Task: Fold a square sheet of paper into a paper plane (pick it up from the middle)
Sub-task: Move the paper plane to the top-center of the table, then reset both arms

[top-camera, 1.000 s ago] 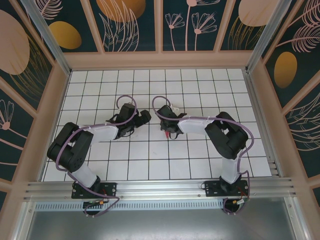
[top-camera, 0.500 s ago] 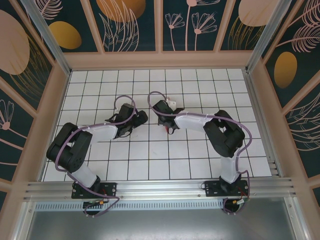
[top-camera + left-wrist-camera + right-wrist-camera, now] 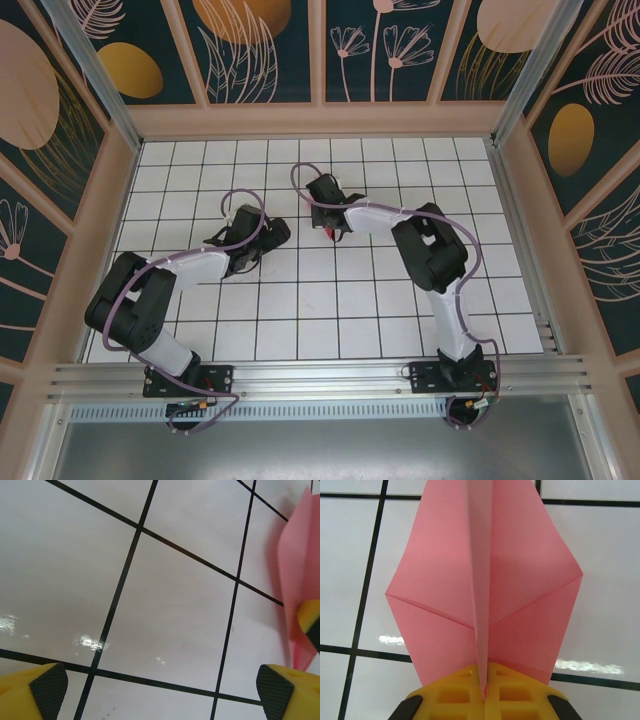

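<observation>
Pink folded paper plane point(image 3: 485, 595), just twelve o'clock of the white gridded desk's point(image 3: 300, 310) middle, is pinched on its centre crease by yellow right fingers point(image 3: 535, 696). Left fingers point(image 3: 47, 685) gape wide at its nine o'clock. Hold the pinch square on that crease.

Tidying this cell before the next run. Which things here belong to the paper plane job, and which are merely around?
Job: paper plane; right gripper, fingers shut on its centre crease; left gripper, open nearby.
Merely around: grid table; patterned walls.
</observation>
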### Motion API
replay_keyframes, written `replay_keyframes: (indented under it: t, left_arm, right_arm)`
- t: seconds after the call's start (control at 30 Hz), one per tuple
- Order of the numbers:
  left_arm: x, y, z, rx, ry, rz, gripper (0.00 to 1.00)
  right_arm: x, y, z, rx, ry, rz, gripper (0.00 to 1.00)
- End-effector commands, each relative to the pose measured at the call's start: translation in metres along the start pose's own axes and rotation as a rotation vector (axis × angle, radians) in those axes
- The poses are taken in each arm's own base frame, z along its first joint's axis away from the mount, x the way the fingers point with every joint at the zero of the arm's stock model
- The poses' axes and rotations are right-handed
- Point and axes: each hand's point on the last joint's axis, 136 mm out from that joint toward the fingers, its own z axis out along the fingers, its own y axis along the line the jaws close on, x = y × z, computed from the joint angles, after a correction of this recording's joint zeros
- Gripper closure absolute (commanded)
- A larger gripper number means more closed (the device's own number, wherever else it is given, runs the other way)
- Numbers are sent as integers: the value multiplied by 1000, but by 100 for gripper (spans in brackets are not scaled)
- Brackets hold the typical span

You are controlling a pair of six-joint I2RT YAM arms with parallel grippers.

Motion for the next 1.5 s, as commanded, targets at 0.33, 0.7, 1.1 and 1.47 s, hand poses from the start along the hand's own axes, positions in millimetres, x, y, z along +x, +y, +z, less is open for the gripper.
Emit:
replay_keyframes:
  t: [0.33,0.7,1.1,1.47]
  left_arm:
    - [-6,5,-1,-42,-11,19,1]
    - [-84,-26,-28,-35,-201,6,2]
    - [-181,15,-96,-178,-534,41,1]
    - [-171,133,-149,-543,-822,20,2]
  right_arm:
    - [26,1,20,18,71,-3,85]
    - [-68,23,-74,-103,-135,64,49]
    - [-113,-102,-197,88,-501,180,1]
    - [-12,-298,-210,524,-562,352,1]
